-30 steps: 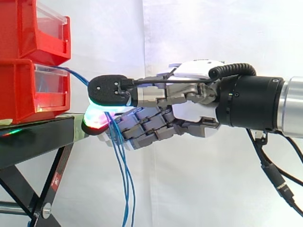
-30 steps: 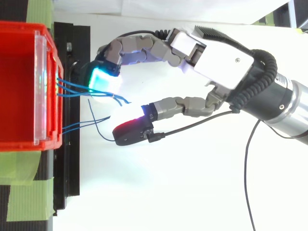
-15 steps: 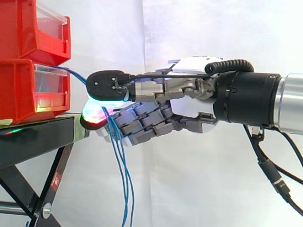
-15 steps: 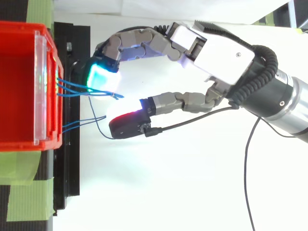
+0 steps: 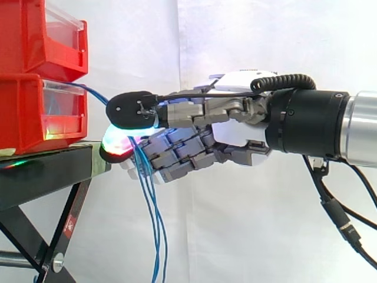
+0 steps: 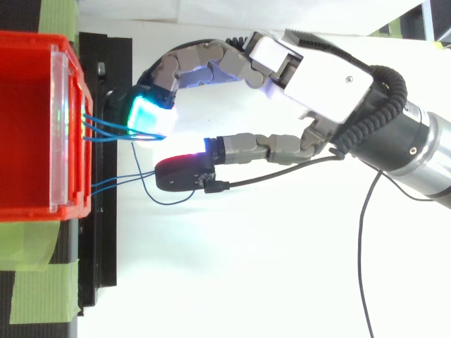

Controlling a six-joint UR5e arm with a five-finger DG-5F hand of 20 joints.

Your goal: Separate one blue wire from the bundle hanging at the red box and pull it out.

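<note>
"Red bins first: how many, and how set?"
"Two, stacked. The upper red bin (image 5: 41, 35) sat on the lower red bin (image 5: 35, 112), both on the black stand (image 5: 47, 171), with the white curtain (image 5: 235, 35) behind. Green tape (image 6: 35, 299) lay by the stand, seen from above."
"Item: wires?"
"Blue wires (image 5: 154, 230), several, thin. They left the lower red bin at its clear front panel (image 5: 62, 103), crossed the gap to the hand, then hung straight down past the stand's edge. From above there were two lots. The upper group (image 6: 106, 127) ran over the glowing fingertips (image 6: 146, 116). The lower pair (image 6: 116, 180) reached the thumb pad (image 6: 184, 174), with one slack loop (image 6: 169, 203) beside it."
"Item: hand?"
"Hand (image 5: 235, 132), one, entering level from the right, just off the bin's front and not touching it. Its fingers were curled and the thumb pad was set apart from the lit fingertips. It was half open around the blue wires, which passed between them in the side view. How many strands were between them could not be told."
"Glow?"
"Cyan-green on the fingertips, red under the thumb pad."
</note>
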